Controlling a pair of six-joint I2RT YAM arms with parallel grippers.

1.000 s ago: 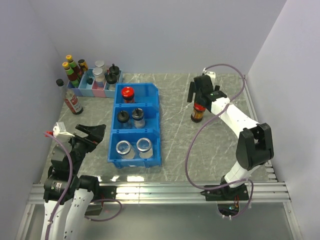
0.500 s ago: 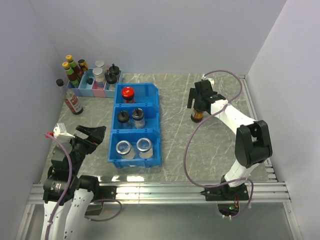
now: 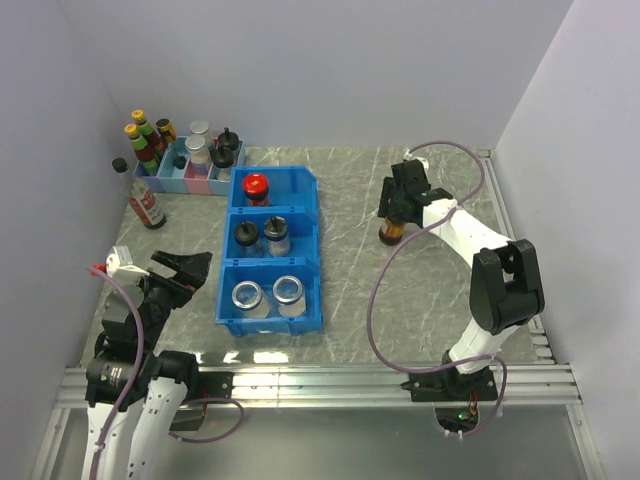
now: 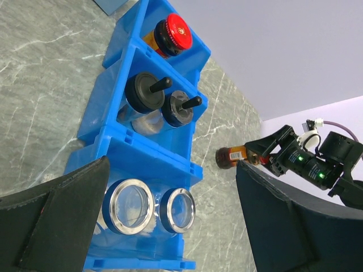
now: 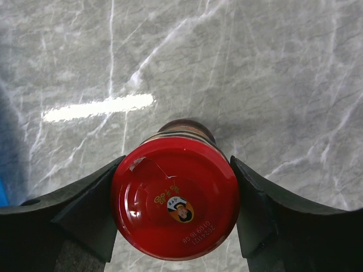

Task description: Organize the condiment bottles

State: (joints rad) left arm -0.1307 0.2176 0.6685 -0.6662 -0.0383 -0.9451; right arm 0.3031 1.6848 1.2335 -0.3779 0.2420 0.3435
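Observation:
A dark jar with a red lid point(image 3: 391, 232) stands upright on the marble right of the blue bin point(image 3: 224, 300). My right gripper point(image 3: 396, 203) is over it, and both fingers point(image 5: 85, 212) press the sides of the red lid point(image 5: 174, 198). The bin holds another red-lidded jar point(image 3: 256, 186) at the back, two black-capped shakers point(image 3: 244, 236) point(image 3: 276, 232) in the middle and two clear silver-lidded jars point(image 3: 247, 297) point(image 3: 289, 291) in front. My left gripper point(image 3: 185, 268) hangs open and holds nothing, just left of the bin. In the left wrist view its fingers frame the glass jars point(image 4: 127, 207).
A pastel tray point(image 3: 170, 182) with several taller sauce bottles sits at the back left corner. A slim clear bottle with a red label point(image 3: 146, 206) stands in front of it. Walls enclose the table on the left, back and right.
My right gripper has come down a little over the red-lidded jar and its fingers have closed in against the lid. The left arm has not moved.

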